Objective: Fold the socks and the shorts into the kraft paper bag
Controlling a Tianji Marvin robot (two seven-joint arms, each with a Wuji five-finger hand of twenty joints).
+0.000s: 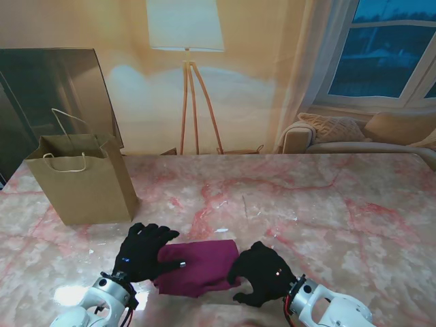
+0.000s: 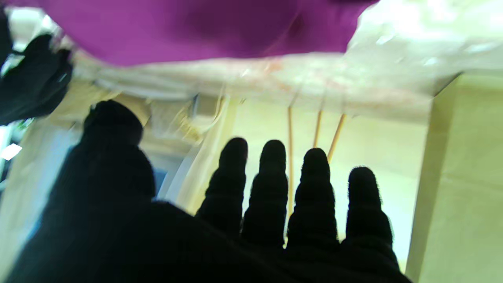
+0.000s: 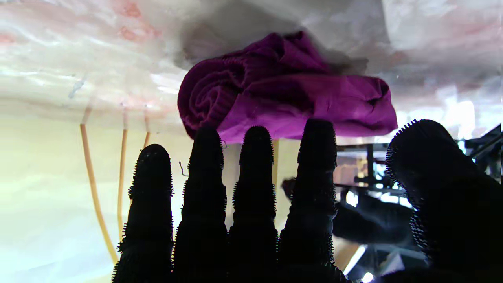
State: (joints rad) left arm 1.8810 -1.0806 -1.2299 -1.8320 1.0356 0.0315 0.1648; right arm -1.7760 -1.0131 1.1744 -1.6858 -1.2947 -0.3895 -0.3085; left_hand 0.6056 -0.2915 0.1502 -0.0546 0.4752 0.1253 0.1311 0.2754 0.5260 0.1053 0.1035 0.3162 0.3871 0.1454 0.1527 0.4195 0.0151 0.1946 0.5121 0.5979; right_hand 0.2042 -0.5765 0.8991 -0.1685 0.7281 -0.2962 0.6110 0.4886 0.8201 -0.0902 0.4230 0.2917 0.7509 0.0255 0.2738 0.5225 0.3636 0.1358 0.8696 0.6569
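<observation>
Stand view: purple shorts point(image 1: 199, 266) are flanked by both hands, left hand point(image 1: 142, 251) and right hand point(image 1: 262, 274), fingers spread, nothing gripped, near the bag point(image 1: 82, 180).

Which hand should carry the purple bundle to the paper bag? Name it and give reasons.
Left, probably. The left hand hovers over the purple bundle and is on the bag's side. The right hand touches the bundle's far end, farther from the bag.
</observation>
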